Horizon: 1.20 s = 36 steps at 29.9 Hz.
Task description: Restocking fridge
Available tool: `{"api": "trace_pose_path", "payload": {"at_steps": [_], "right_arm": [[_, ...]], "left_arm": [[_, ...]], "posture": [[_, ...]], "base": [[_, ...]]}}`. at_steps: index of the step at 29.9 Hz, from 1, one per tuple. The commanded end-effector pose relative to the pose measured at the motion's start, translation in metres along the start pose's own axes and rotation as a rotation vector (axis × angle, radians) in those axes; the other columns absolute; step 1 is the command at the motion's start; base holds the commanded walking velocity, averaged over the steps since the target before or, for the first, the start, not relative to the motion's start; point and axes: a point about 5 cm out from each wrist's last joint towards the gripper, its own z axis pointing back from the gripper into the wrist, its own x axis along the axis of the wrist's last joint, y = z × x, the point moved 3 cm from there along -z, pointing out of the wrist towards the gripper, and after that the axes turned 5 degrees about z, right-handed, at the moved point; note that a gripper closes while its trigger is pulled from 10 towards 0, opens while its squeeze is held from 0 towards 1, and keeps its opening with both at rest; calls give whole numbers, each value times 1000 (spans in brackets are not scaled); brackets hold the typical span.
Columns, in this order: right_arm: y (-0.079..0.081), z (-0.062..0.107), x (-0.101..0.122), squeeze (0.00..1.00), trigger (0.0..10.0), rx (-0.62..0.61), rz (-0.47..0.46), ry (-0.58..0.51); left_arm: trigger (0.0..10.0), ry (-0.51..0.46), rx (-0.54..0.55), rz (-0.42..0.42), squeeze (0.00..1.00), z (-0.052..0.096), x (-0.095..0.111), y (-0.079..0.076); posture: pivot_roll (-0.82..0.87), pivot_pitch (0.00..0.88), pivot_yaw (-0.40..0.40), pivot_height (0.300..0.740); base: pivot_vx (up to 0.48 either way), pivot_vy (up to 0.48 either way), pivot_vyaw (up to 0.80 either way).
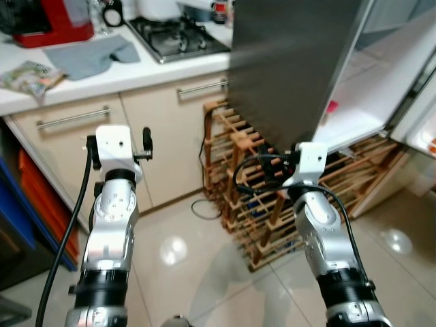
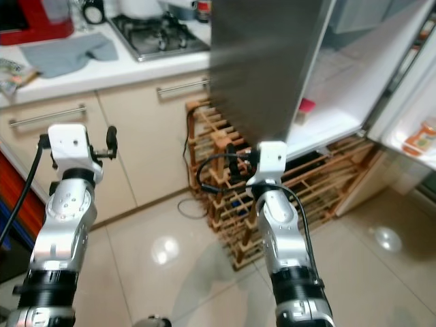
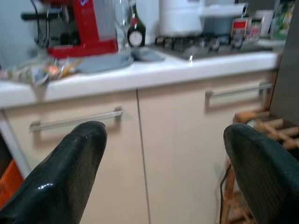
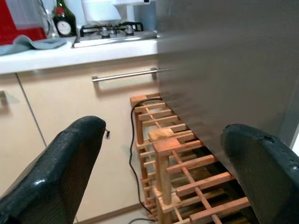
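The fridge (image 1: 293, 61) stands at the right, its steel side facing me. Its white inside (image 1: 368, 102) is open to view, with a small red item (image 1: 332, 106) on a shelf. The open fridge door (image 1: 424, 122) at the far right carries an orange-lidded pack (image 2: 419, 138) in its rack. My left gripper (image 3: 163, 154) is raised in front of the cream cabinets, open and empty. My right gripper (image 4: 177, 158) is also open and empty. It is held before the fridge's steel side, above a wooden rack.
A wooden wine rack (image 1: 252, 197) stands on the floor against the fridge, with a black cable (image 1: 204, 208) beside it. The white counter (image 1: 129, 75) holds a gas hob (image 1: 177, 37), a grey cloth (image 1: 92, 54) and a red appliance (image 1: 51, 24). Glossy tiled floor (image 1: 197, 272) lies ahead.
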Motion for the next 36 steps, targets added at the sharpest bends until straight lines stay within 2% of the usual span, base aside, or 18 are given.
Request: {"api": "trace_pose_path", "payload": {"at_steps": [1,8,15,20,26,28,34,36], "right_arm": [[5,-2,3,941,10000,8,0,-13],[8,-2,1,953,10000,17,9,-9],[9,-1,2,961,10000,22,23,-15],[4,0,4,933,10000,-10,30,-26],[1,0,7,898,10000,-31,50,-34],[2,-1,8,898,10000,-25,70,-40],[1,0,9,922,10000,-49,47,-53],[1,0,9,906,10000,-50,48,-53]], "left_arm": [[10000,-25,-8,-2,0,-2,8,1],[10000,-37,-24,38,0,-8,14,-7],[10000,-4,-50,51,0,-4,6,-17],[10000,6,-78,41,0,-3,4,-27],[10000,-1,-109,56,0,-5,6,-34],[10000,-52,-162,36,0,-4,17,-41],[10000,-43,-174,27,0,-3,16,-44],[10000,-51,-170,54,0,-4,19,-43]], "posture": [[12,0,-16,740],[2,0,-12,740],[-10,0,-17,740],[-16,0,-24,740],[-19,0,-24,740],[-20,0,-21,740],[-18,0,-22,740],[-19,0,-21,740]], "base": [[0,259,531],[0,130,523],[0,452,489],[0,0,469],[0,0,0],[465,0,0],[468,0,626],[469,0,0]]}}
